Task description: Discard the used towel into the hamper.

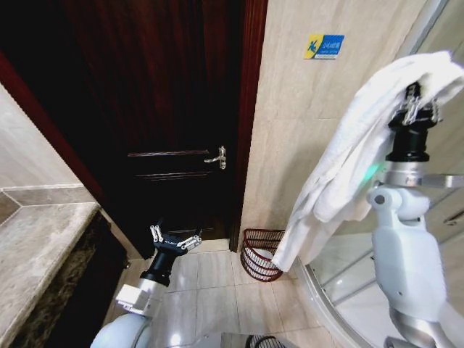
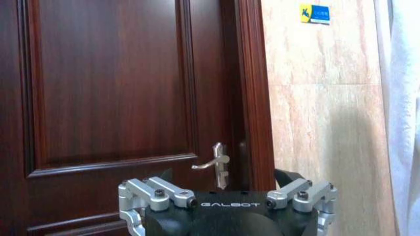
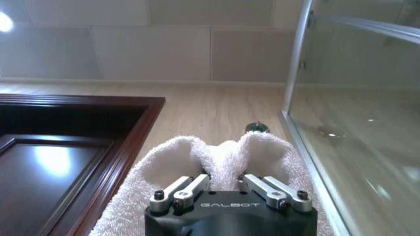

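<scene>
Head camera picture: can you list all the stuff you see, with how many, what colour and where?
towel: one, white, hanging from the raised right gripper, its bottom end over the hamper
hamper: one, reddish-brown, on the floor at the wall beside the door
door: one, dark brown, shut, straight ahead
door handle: one, silver, on the door's right side
sign: one, blue and yellow, high on the beige wall
counter: one, grey-brown stone, at left
shower glass: one, clear, at right
left gripper: one, black and silver, open, low before the door
right gripper: one, shut on towel, held high

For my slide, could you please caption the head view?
Right gripper holds the white towel aloft above the hamper; left gripper idles low.
</scene>
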Tool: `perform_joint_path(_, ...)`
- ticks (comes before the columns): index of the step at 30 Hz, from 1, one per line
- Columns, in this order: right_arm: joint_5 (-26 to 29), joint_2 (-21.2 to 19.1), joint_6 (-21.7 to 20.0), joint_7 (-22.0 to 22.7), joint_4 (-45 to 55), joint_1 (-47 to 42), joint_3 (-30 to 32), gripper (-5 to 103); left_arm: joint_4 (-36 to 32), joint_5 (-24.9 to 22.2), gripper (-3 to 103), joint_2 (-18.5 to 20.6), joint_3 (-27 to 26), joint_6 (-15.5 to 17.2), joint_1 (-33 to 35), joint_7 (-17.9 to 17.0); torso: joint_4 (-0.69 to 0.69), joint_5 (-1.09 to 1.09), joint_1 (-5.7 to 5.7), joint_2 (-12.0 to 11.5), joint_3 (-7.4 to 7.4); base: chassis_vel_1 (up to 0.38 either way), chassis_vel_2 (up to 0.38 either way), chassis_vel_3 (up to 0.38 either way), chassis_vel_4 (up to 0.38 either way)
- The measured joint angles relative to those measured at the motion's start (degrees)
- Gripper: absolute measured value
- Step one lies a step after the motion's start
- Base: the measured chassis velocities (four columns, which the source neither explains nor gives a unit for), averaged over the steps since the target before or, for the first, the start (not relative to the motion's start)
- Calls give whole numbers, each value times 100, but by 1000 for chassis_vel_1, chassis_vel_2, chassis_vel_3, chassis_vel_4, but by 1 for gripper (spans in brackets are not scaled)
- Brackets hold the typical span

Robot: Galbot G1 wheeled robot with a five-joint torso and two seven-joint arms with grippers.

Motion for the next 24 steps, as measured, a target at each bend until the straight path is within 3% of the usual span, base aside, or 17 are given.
perform_joint_path(8, -73, 30, -56, 67, -139, 374, -234, 11, 0, 0, 100, 0, 0, 0, 0, 0, 0, 0, 0, 0, 0, 0, 0, 0, 0)
perform_joint_path(24, -362, 428, 122, -37, -516, 155, -429, 11, 0, 0, 100, 0, 0, 0, 0, 0, 0, 1, 0, 0, 0, 0, 0, 0, 0)
